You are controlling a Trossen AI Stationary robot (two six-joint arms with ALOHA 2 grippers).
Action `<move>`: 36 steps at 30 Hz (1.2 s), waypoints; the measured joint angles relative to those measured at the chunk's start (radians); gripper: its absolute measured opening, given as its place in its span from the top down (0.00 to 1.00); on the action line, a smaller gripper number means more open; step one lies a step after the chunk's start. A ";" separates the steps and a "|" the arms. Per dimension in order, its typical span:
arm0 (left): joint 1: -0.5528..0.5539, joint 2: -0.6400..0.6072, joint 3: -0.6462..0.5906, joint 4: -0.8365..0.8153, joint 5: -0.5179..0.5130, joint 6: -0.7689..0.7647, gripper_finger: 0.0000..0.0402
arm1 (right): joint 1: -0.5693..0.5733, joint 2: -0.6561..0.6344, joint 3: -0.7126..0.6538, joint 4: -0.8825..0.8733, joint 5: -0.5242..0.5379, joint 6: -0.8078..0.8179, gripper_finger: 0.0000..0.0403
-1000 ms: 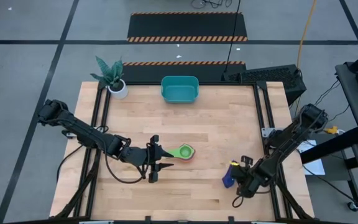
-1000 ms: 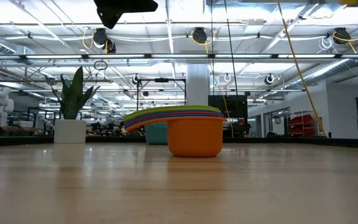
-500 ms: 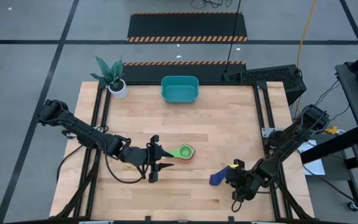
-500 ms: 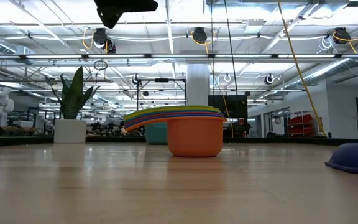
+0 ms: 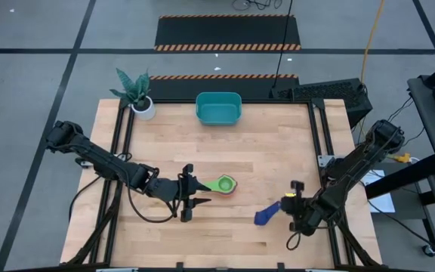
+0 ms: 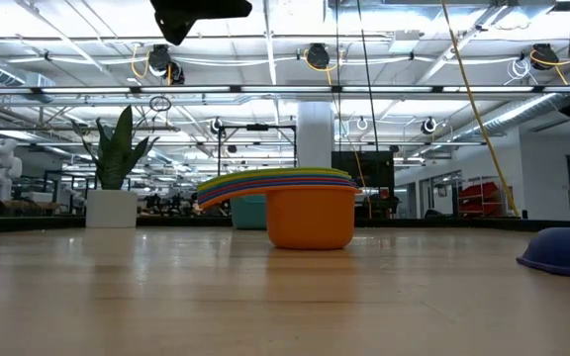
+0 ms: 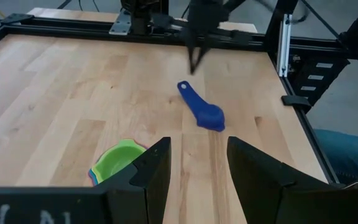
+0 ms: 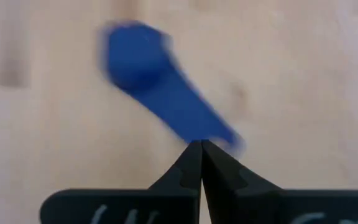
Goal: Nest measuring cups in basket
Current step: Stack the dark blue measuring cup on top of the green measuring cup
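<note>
Blue measuring cup (image 5: 265,216) lies upside down on the wooden table (image 5: 278,151), toward the near right part of the boards, its handle pointing at the right gripper (image 5: 296,198). That gripper's jaws are pressed together with nothing between them; in the right wrist view the closed fingertips (image 8: 201,163) sit just over the end of the cup's handle, and whether they touch it cannot be told. The cup rests free on the wood, its bowl on the far side of the handle from the jaws. Near the middle of the table stands the nested stack of cups (image 5: 226,184), green on top and orange at the bottom in the low view. The left gripper (image 5: 202,193) waits high above the table, to the left of the stack, jaws spread partway and gripping nothing; the stack sits below and ahead of the fingers, off to one side of the gap. The teal basket (image 5: 218,109) stands at the far edge of the table, well apart from both grippers, with a potted plant (image 5: 137,94) at the far left corner.
</note>
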 joint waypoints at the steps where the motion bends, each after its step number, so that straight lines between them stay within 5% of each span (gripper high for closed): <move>1: 0.000 0.000 0.000 0.000 0.000 0.001 0.60 | 0.000 -0.001 0.000 -0.053 0.032 0.015 1.00; 6: 0.000 0.000 0.000 0.008 0.000 0.001 0.60 | -0.019 0.005 -0.075 -0.032 0.111 0.067 1.00; 14: 0.000 0.000 0.000 0.006 0.000 0.001 0.60 | -0.048 0.002 -0.268 0.423 -0.010 0.013 1.00; 25: 0.000 0.000 0.000 0.011 0.000 0.001 0.60 | 0.021 0.006 -0.260 0.610 -0.084 0.052 1.00; 31: 0.000 0.000 0.000 0.016 0.000 0.001 0.60 | 0.054 0.006 -0.193 0.607 -0.004 0.073 1.00; 36: 0.000 0.000 0.000 0.019 0.000 0.001 0.60 | 0.086 0.025 -0.058 0.356 0.048 0.008 1.00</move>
